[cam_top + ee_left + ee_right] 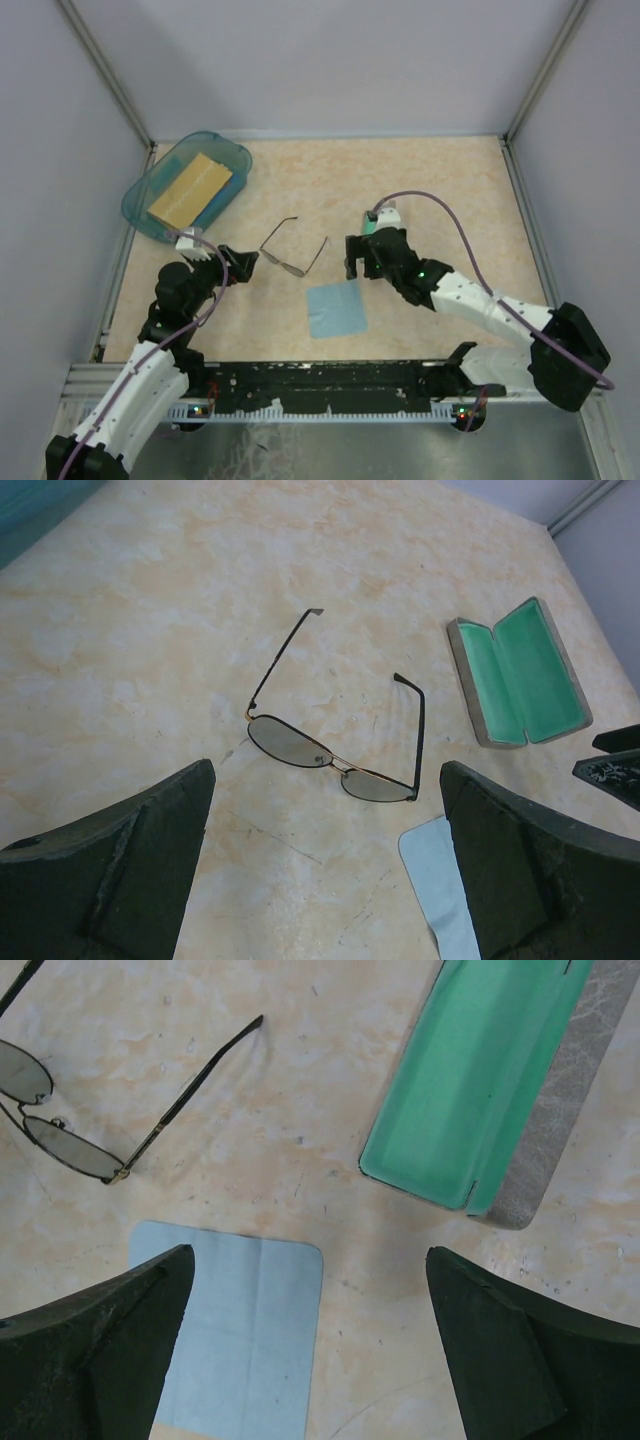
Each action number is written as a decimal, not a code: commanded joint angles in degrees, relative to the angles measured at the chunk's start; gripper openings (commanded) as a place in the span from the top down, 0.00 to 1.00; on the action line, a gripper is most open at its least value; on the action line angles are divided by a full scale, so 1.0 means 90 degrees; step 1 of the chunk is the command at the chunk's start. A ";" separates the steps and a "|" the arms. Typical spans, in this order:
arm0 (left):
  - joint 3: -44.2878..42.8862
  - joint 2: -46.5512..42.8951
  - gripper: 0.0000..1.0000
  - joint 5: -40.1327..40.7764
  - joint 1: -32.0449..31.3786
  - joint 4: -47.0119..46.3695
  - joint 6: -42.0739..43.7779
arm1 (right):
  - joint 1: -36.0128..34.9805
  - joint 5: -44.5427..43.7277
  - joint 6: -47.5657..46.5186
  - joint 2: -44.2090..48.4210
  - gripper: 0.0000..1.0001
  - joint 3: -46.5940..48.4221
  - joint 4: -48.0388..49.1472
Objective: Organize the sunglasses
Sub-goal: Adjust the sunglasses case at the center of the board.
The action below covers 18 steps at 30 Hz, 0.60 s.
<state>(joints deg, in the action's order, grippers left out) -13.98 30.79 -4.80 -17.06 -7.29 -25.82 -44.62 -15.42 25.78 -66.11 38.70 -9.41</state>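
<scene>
The sunglasses (pixel 292 251) lie unfolded on the tan tabletop, lenses down and both temple arms spread out. They also show in the left wrist view (pixel 330 760) and the right wrist view (pixel 68 1148). My left gripper (pixel 240 263) is open and empty just left of them (pixel 327 810). My right gripper (pixel 353 258) is open and empty just right of them, above the table between cloth and case (pixel 310 1260). The grey case (pixel 520 675) lies open, green lining up (pixel 470 1080). In the top view the right arm mostly hides it (pixel 386 217).
A light blue cloth (pixel 335 308) lies flat in front of the sunglasses (pixel 435 880) (pixel 235 1330). A translucent blue bin (pixel 228 182) holding a tan block (pixel 190 190) stands at the back left. Grey walls enclose the table on three sides.
</scene>
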 commanded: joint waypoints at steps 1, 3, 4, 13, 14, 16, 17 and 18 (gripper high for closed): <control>-0.0153 -0.0081 0.00 -0.0090 -0.0028 0.0031 0.0143 | -0.0095 -0.0891 0.0187 0.0037 0.01 0.0567 0.0252; -0.0147 -0.0082 0.00 -0.0092 -0.0028 0.0032 0.0154 | -0.0094 -0.1091 0.0158 0.0252 0.01 0.0609 0.0266; -0.0141 -0.0072 0.00 -0.0091 -0.0028 0.0016 0.0152 | -0.0092 -0.1239 0.0138 0.0351 0.01 0.0640 0.0256; -0.0127 -0.0001 0.00 -0.0221 -0.0028 -0.0059 0.0164 | 0.1700 -0.0246 0.0172 0.0185 0.01 0.1250 -0.0095; -0.0122 0.0000 0.00 -0.0233 -0.0028 -0.0067 0.0164 | 0.1877 -0.0136 0.0144 -0.0006 0.01 0.1350 -0.0104; -0.0107 0.0012 0.00 -0.0238 -0.0027 -0.0111 0.0161 | 0.2176 0.0083 0.0058 -0.0470 0.01 0.1618 -0.0101; -0.0110 0.0024 0.00 -0.0243 -0.0028 -0.0117 0.0164 | 0.2261 0.0179 0.0006 -0.0719 0.01 0.1768 -0.0111; -0.0115 0.0035 0.00 -0.0254 -0.0028 -0.0132 0.0173 | 0.2321 0.0223 -0.0033 -0.0977 0.01 0.1906 -0.0104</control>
<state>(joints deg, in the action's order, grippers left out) -14.00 30.94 -5.96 -17.06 -7.27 -25.39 -26.15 -18.31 26.76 -67.83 50.13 -11.18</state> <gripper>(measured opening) 0.998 0.993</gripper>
